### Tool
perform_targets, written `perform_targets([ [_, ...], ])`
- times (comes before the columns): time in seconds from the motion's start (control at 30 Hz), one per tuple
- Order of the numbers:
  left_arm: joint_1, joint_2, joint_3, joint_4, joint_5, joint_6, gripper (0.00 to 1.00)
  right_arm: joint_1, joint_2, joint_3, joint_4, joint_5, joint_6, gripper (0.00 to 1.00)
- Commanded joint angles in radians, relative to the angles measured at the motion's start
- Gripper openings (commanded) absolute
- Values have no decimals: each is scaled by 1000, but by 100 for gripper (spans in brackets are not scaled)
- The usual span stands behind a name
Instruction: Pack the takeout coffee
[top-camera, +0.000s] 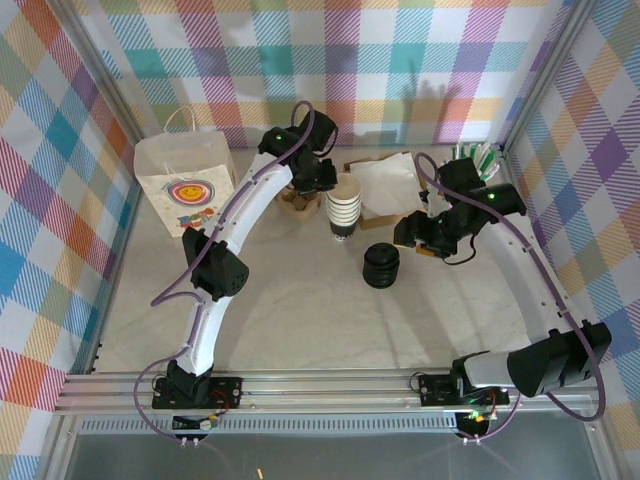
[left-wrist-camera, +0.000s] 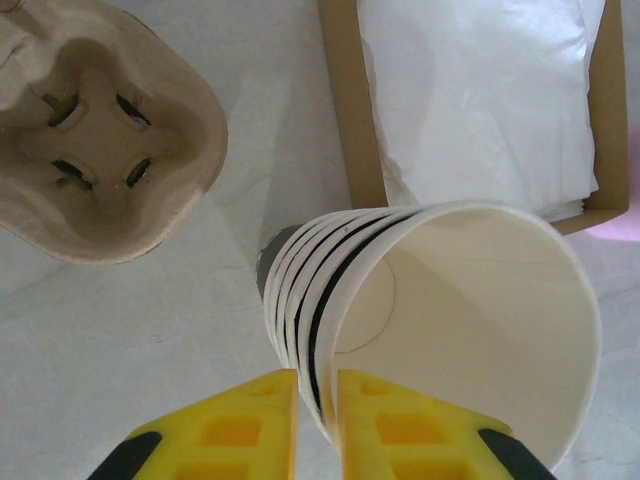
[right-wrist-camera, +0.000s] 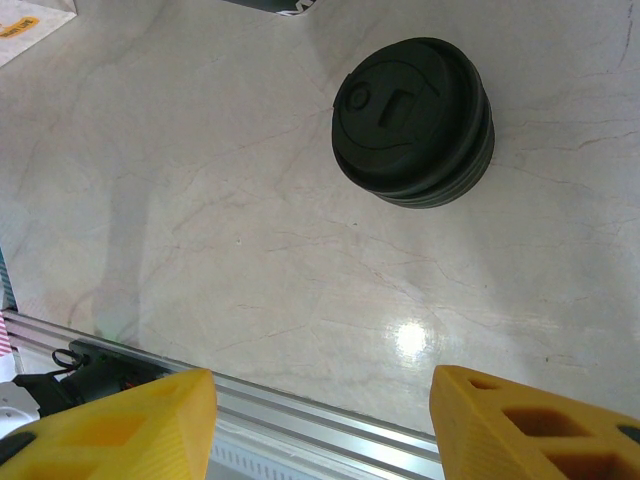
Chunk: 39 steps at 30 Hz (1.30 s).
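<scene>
- Astride the near wall of the stack of cups (left-wrist-camera: 450, 320), the left jaws stood almost together, one yellow finger (left-wrist-camera: 230, 430) outside the stack and the other inside the top cup.
- That stack of cream cups stood upright at the centre of the desk (top-camera: 300, 310), toward its upper part in the overhead view, its top cup open-mouthed.
- A stack of black lids (right-wrist-camera: 412, 120) sat apart from the cups, just lower right of them in the overhead view.
- The right jaws hung wide apart over bare desk, holding nothing, with the lids ahead of them at the upper right of the wrist view.
- A moulded cup carrier (left-wrist-camera: 100, 130) lay left of the cups.
- A cardboard box (left-wrist-camera: 340, 100) of white napkins (left-wrist-camera: 480, 100) lay beyond them.
- A paper bag (top-camera: 185, 180) stood at the upper left.
</scene>
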Motion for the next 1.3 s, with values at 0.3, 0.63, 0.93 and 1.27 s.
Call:
perform_targets([
  [0.3, 10, 31, 39, -29, 29, -3, 17, 6, -6, 13, -23, -18, -7, 59],
  [0.63, 9, 29, 53, -34, 30, -6, 4, 6, -16, 16, -24, -14, -2, 59],
  [0.93, 11, 15, 96, -54, 50, -36, 0, 6, -20, 31, -24, -10, -4, 59],
  [1.27, 18, -50, 128, -64, 59, -79, 0, 5, -9, 73, -27, 3, -20, 58],
])
